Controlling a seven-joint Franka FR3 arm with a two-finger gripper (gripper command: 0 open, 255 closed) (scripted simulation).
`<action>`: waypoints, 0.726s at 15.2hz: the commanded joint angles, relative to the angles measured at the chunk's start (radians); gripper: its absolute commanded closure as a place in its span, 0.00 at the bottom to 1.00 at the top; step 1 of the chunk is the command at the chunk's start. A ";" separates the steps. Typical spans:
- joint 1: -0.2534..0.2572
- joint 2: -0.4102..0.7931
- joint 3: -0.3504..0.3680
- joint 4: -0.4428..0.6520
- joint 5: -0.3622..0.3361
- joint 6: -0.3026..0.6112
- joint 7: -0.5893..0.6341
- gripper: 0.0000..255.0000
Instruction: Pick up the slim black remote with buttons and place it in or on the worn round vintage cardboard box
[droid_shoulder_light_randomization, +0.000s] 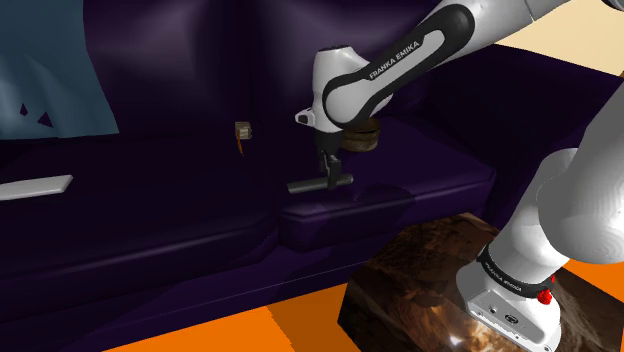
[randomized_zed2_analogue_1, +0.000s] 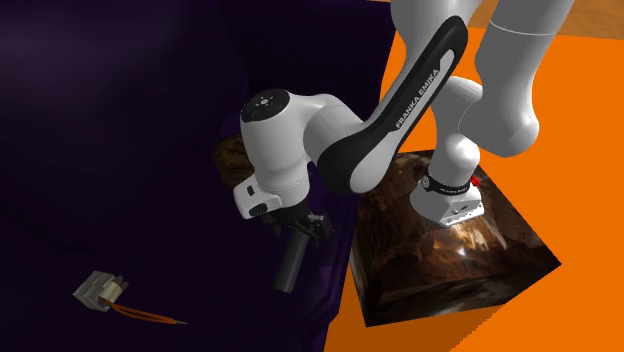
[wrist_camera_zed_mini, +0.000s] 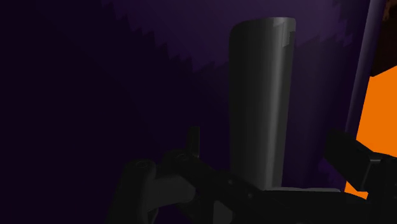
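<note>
In the shoulder view, a pale flat slab lies on the dark purple sofa, far left of the round brown box. A small tan device with trailing wires sits nearer, also on the box's left. Just below the box, the gripper's open fingers straddle the dark grey remote. The stand sits lower, right of the box.

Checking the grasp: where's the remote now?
Shoulder view's middle: the dark remote lies between the gripper's open fingers on the purple sofa seat, near the brown round box.
</note>
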 joint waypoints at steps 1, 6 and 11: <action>0.000 0.001 0.000 -0.001 0.000 0.002 0.000 0.00; 0.000 0.001 0.000 -0.001 0.000 0.002 0.000 1.00; 0.000 0.003 0.000 0.002 0.000 0.001 0.000 1.00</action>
